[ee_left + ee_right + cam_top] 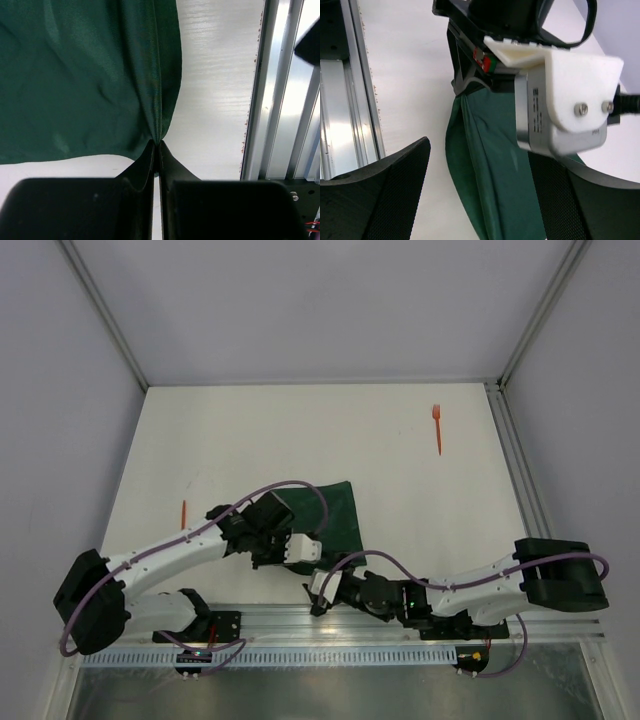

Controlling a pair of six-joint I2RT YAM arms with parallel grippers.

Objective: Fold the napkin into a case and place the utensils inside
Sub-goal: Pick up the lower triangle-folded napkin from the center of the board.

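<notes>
At the near edge, the right gripper is standing with its fingers spread wide, gripping nothing. It is facing the left gripper, which is pinching a gathered edge of the dark green napkin between tightly pressed fingers. The napkin is lying on the white table (creases are running toward the pinch point); farther out, one orange utensil is lying left of it, and the orange fork is lying well apart at the far right.
</notes>
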